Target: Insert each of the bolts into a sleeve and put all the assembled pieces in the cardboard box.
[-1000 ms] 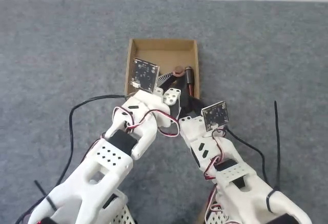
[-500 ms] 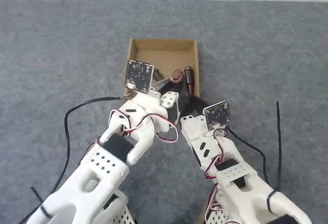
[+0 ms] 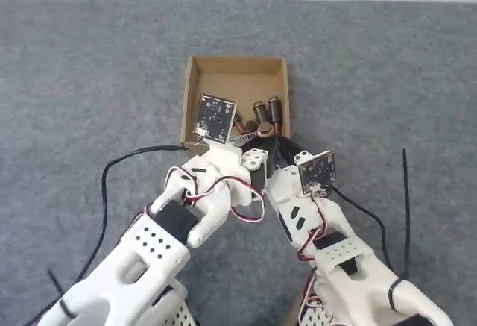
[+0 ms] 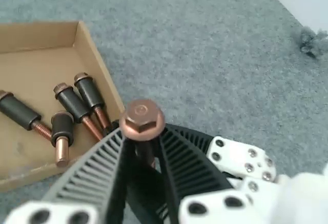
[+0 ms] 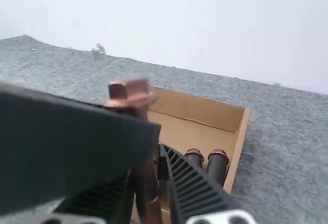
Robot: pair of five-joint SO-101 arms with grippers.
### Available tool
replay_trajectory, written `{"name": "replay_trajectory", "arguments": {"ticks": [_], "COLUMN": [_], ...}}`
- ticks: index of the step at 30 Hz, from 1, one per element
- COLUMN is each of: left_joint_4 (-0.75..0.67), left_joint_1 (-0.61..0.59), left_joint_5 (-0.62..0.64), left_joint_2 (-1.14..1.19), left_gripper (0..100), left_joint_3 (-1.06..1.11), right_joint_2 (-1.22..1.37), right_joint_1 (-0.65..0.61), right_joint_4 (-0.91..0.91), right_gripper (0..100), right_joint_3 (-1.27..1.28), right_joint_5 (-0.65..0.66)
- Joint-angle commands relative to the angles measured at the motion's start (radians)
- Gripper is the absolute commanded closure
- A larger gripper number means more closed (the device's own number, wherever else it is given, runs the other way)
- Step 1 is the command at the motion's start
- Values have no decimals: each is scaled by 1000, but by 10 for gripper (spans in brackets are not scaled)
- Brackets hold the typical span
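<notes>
A copper hex-head bolt (image 3: 263,127) stands upright at the near edge of the cardboard box (image 3: 195,80). In the left wrist view the bolt (image 4: 142,119) rises between the ribbed black fingers (image 4: 97,165) of my left gripper (image 4: 141,155), which is shut on its shank. My right gripper (image 5: 147,190) meets it from the other side, its ribbed finger (image 5: 190,183) pressed against the bolt (image 5: 129,94). A sleeve on this bolt cannot be made out. Several assembled pieces (image 4: 77,103) lie in the box (image 4: 95,65), two of them (image 3: 266,111) by its right wall.
Grey carpet (image 3: 387,72) surrounds the box on all sides. Black cables trail on the carpet at the left (image 3: 112,169) and right (image 3: 405,207) of the arms. The two wrists stand close together just in front of the box.
My left gripper drew back a little toward the near edge of the box. The bolt head now shows between both grippers, and two assembled pieces behind it came into sight.
</notes>
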Motion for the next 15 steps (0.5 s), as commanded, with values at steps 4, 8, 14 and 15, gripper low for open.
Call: {"name": "replay_trajectory", "arguments": {"ticks": [4, 8, 14, 15], "left_joint_4": [69, 212, 262, 262], "left_joint_1": [-130, -153, -155, -155], "left_joint_5": [11, 12, 12, 12], "left_joint_2": [-35, -35, -35, -35], "left_gripper": [988, 988, 988, 988], "left_joint_3": [-108, -225, -323, -328], "right_joint_2": [-28, -30, -30, -30], "right_joint_1": [41, 38, 35, 27], "right_joint_4": [22, 85, 154, 180], "right_gripper": [992, 992, 991, 990], "right_joint_3": [15, 11, -8, -15], "right_joint_5": [37, 103, 109, 109]}}
